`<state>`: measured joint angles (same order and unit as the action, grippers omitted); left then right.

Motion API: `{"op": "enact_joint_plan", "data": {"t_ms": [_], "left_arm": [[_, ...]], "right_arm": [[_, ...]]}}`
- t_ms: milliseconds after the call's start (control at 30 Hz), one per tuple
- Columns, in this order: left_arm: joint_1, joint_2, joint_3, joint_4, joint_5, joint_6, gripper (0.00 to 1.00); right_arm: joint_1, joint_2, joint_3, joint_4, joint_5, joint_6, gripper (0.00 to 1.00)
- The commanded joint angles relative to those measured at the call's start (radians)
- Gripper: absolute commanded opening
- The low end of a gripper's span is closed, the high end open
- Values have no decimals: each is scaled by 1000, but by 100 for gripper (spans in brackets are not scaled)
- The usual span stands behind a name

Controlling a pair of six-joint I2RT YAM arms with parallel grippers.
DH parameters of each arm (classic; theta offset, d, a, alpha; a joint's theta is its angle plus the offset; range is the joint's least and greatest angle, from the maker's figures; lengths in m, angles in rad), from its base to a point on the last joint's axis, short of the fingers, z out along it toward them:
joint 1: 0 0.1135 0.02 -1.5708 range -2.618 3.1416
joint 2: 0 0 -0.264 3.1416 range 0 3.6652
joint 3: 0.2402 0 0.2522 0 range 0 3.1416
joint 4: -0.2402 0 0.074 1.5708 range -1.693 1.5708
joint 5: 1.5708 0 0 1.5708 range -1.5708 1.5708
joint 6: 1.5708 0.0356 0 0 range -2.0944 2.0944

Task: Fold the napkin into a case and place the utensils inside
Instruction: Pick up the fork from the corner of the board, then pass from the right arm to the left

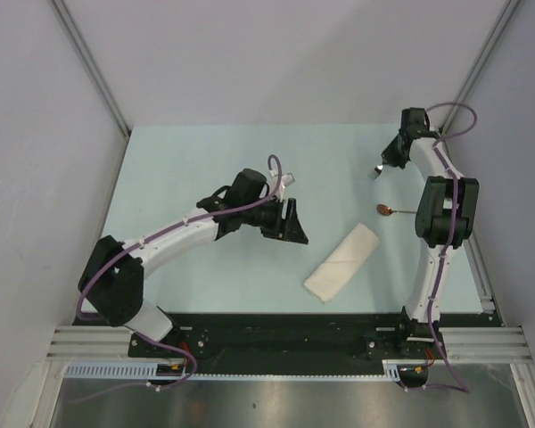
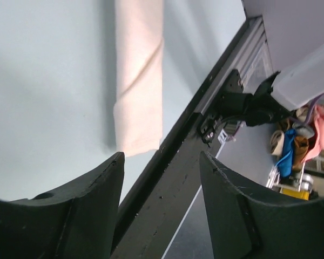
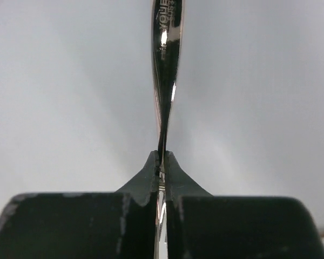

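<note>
**Right gripper [image 3: 162,159] clenched on a utensil handle [image 3: 164,65]; case [image 1: 343,261] at its 7 o'clock**

The handle shows its lettered face and its working end is out of sight. The case lies on the table, long axis roughly 2-to-8 o'clock; its mouth can't be made out. The left gripper [image 1: 294,223], nearer the case, hangs with jaws spread, empty. A spoon [image 1: 385,210] lies at the case's 1 o'clock, its handle cut off by the right arm [image 1: 446,214].

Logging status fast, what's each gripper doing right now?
Left gripper: open, empty.
Right gripper: shut on a metal utensil handle.
</note>
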<state>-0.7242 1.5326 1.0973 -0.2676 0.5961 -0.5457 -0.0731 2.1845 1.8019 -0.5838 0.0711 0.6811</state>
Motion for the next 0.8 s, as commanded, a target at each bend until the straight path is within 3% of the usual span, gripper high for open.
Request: {"op": "enact_joint_plan", "data": {"t_ms": [0, 67, 100, 167, 200, 300, 567, 767], "left_arm": [[83, -74, 38, 22, -27, -69, 63], [133, -83, 7, 50, -7, -134, 63], [150, -84, -5, 91, 5, -152, 63], [196, -92, -37, 120, 34, -187, 63], [207, -107, -45, 134, 31, -191, 63], [250, -135, -62, 111, 10, -177, 63], [325, -157, -119, 122, 25, -146, 64], [318, -65, -114, 263, 272, -160, 63]], "right_arm": [[70, -66, 146, 107, -201, -583, 0], [131, -150, 93, 102, -244, -781, 0], [206, -185, 52, 110, -231, -1003, 0], [286, -297, -117, 119, -186, -1225, 0], [359, -337, -186, 121, -145, -1440, 0], [435, -469, -406, 208, -45, -1661, 0], [565, -712, -622, 159, -177, -1904, 0], [622, -756, -609, 29, -290, -1968, 0]]}}
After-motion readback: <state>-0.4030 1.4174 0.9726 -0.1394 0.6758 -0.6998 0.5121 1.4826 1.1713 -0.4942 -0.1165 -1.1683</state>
